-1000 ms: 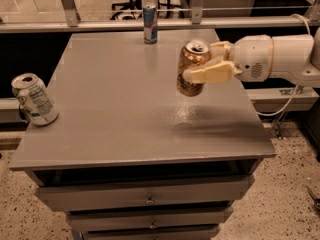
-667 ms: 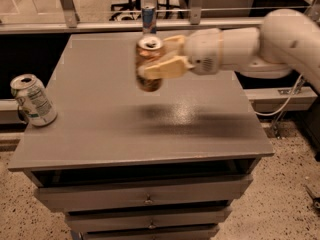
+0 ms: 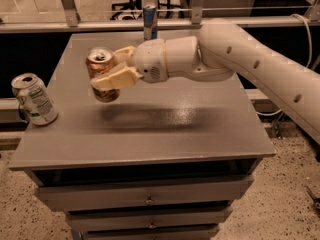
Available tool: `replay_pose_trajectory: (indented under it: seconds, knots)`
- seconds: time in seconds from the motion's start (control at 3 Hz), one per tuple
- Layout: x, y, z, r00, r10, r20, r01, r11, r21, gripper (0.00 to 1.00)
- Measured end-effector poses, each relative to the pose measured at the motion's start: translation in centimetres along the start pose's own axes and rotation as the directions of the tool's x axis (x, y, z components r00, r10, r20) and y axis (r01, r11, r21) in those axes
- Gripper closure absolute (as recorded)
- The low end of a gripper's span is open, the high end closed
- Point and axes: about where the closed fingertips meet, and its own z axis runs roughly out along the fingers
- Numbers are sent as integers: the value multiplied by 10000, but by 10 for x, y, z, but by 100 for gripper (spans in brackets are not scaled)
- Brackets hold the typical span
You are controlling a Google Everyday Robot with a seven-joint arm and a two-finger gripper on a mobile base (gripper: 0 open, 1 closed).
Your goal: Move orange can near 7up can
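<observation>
Three cans show in the frame. The orange can [image 3: 99, 63] hangs above the table [image 3: 200, 134] at left of centre, clamped upright between the jaws of the gripper [image 3: 106, 69], with its shadow on the grey top below. The white arm [image 3: 260, 66] reaches in from the right edge. The 7up can [image 3: 34, 100] stands at the table's left edge, apart from the orange can. A slim blue can [image 3: 149, 20] stands at the far edge, upper centre.

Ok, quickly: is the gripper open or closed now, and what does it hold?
Gripper: closed on the orange can, held over the table, apart from the 7up can.
</observation>
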Motion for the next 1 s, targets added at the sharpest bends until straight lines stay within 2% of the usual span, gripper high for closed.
replay_pose_trajectory:
  seconds: [0.33, 0.67, 1.0]
  knots:
    - [5, 14, 52, 9999, 101, 62, -98, 9986, -511, 100]
    - [9, 18, 75, 9998, 148, 133, -138, 9976, -676, 100]
    - [14, 21, 94, 9999, 134, -28, -136, 9968, -792, 82]
